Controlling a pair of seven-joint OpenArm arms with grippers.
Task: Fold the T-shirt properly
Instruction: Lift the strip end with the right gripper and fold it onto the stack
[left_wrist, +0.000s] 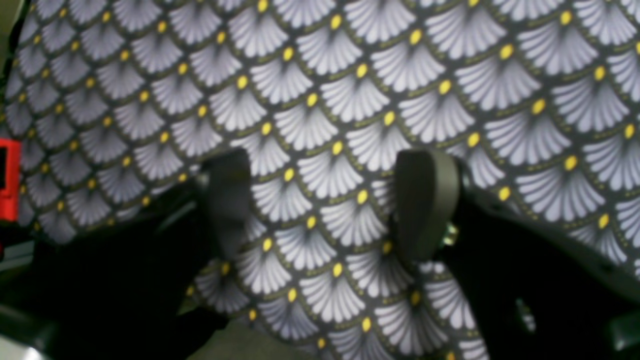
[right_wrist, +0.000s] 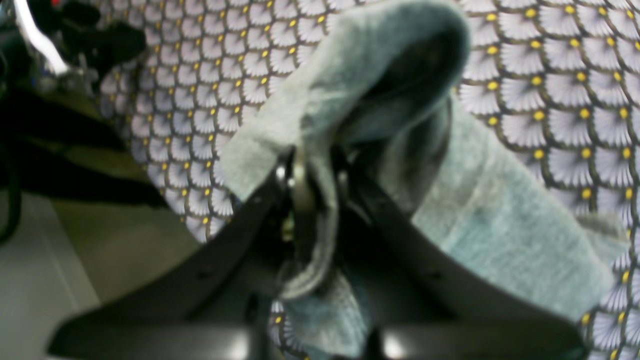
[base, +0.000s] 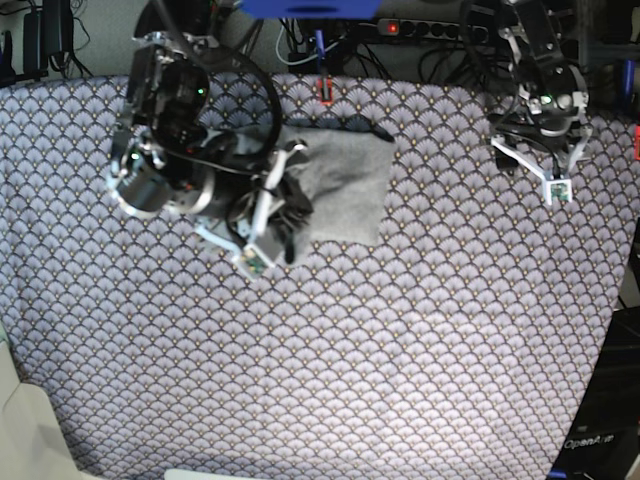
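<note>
The right claw (right_wrist: 312, 200) pinches the grey T-shirt (base: 345, 185) on the table cloth (base: 400, 350), and the left claw (left_wrist: 330, 200) is spread wide.

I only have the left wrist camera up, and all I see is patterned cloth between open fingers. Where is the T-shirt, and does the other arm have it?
Observer: The T-shirt lies as a compact folded shape near the far edge of the table cloth, well away from the left gripper.
Operator: Is the other arm holding it?
Observer: Yes, the right gripper is shut on a grey fold of the shirt, seen from its wrist view.
Operator: Is that fold lying flat?
Observer: No, it is raised off the cloth and arches over the jaws.
</note>
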